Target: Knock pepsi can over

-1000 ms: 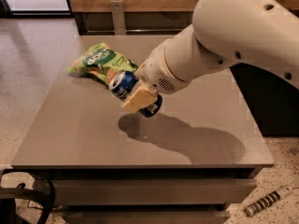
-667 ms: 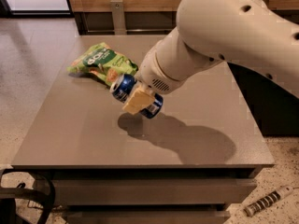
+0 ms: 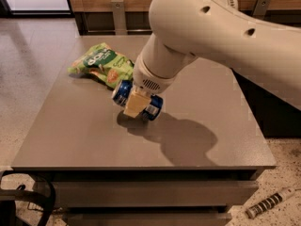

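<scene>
The pepsi can [image 3: 153, 107] is dark blue with a silver rim. It is tipped almost onto its side, just above or touching the grey table [image 3: 70, 126] near its middle. My gripper [image 3: 136, 104] is shut across the can's middle, and one beige finger [image 3: 133, 102] covers the can's centre. The large white arm comes down from the upper right and hides the far finger. The can's shadow lies directly under it.
A green snack bag [image 3: 101, 65] lies on the table just behind and left of the can. The table's front edge is well below. A striped cylindrical object [image 3: 270, 204] lies on the floor at lower right, and a black cable [image 3: 28, 201] at lower left.
The arm has moved down and a little forward with the tilted can in the gripper, bringing the can closer to the table top.
</scene>
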You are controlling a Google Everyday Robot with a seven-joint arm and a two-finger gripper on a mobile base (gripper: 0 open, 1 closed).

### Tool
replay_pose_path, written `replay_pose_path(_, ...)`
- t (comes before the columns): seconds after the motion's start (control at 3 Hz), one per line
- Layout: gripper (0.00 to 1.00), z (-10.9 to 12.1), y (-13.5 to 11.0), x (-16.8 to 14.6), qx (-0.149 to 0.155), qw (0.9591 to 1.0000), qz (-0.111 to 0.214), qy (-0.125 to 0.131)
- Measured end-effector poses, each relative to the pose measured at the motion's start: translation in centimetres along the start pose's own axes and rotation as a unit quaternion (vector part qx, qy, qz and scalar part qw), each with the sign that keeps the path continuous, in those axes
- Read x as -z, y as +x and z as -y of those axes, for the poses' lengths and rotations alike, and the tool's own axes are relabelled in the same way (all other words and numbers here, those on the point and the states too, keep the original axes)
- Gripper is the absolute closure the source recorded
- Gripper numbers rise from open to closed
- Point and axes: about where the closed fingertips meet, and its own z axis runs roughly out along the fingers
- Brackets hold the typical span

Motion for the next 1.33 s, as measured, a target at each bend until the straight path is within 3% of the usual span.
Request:
replay_pose_path(0.33, 1.0, 0.2, 0.4, -2.1, 0.005, 0.999, -0.041, -0.016)
replay_pose_path(1.0, 1.0, 0.0, 1.4, -5.4, 0.003, 0.9958, -0.085, -0.034)
replay_pose_path(1.33, 0.85, 0.1, 1.3, -5.3, 0.002, 0.9955, -0.088, -0.035)
